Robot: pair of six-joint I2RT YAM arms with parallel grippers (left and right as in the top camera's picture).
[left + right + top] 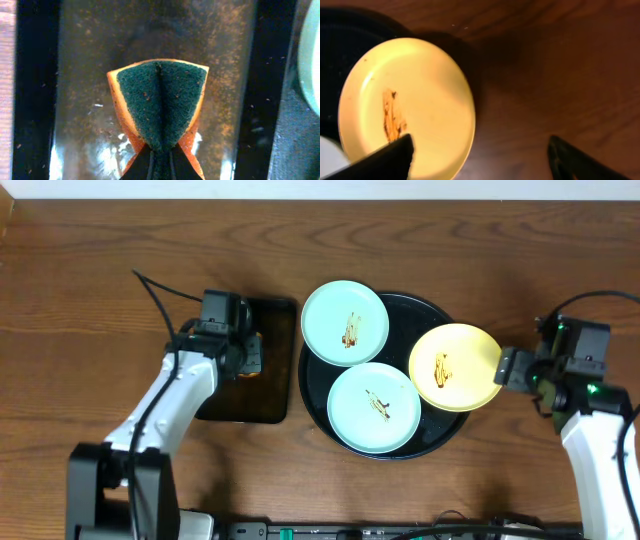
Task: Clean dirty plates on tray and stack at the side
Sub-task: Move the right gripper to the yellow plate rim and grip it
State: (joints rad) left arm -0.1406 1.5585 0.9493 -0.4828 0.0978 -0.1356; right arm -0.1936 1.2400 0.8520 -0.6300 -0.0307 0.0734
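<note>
The round black tray (405, 330) holds three plates, each with a brown smear: a mint one (345, 322) at the back, a mint one (374, 407) at the front, and a yellow one (456, 367) overhanging the right rim. My right gripper (505, 367) is open at the yellow plate's right edge. In the right wrist view (480, 160) one finger is over the yellow plate (410, 100) and the other over the table, with the rim between them. My left gripper (161, 162) is shut on a green-and-orange sponge (160, 100), pinching it into a fold.
The sponge and left gripper (245, 355) are over a small black rectangular tray (225, 405), wet and speckled (75, 75), left of the round tray. Bare wooden table (100, 280) surrounds both trays. A mint plate's edge (312, 50) shows at the right of the left wrist view.
</note>
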